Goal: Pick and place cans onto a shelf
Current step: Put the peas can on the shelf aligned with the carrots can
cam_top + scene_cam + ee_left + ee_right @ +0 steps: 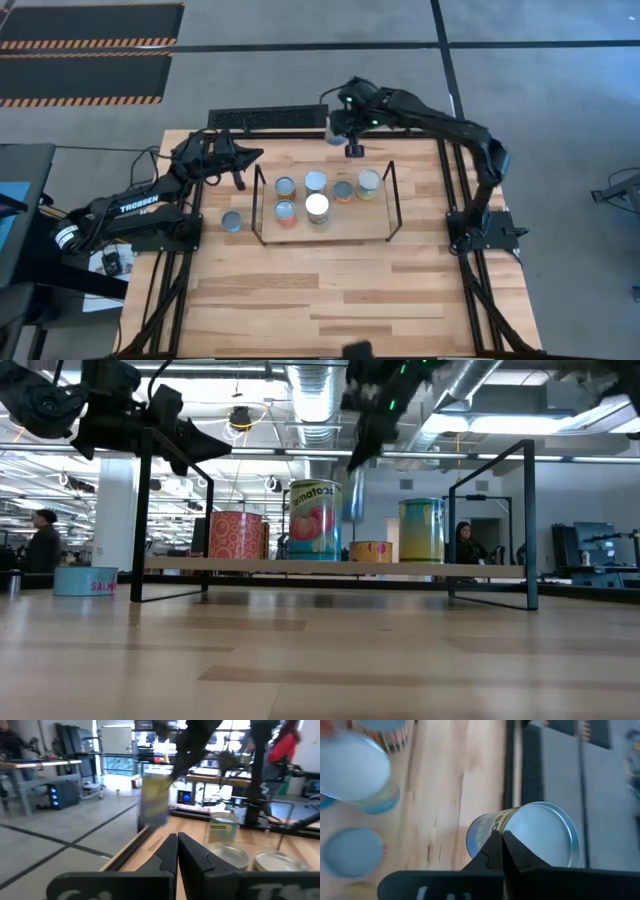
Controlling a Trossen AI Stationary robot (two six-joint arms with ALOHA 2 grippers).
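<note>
The shelf, a low light-wood platform with black wire uprights, holds several cans, standing on their bases. One flat can stands alone on the table left of the shelf, also seen in the low view. My right gripper is behind the shelf's far side, shut on a can with a silvery top and a blue-and-yellow label. My left gripper hovers off the shelf's far left corner, shut and empty. My right gripper holds the can at the rim of its silvery top, pinched between the two fingers, which come from above. The fingers cover the exact place of contact. The can hangs below the gripper, tilted, clear of the table and the shelf.
A black slotted strip lies along the table's far edge. The shelf's wire uprights rise at both ends. Bare wood stretches from the shelf to the near edge. People are in the room beyond.
</note>
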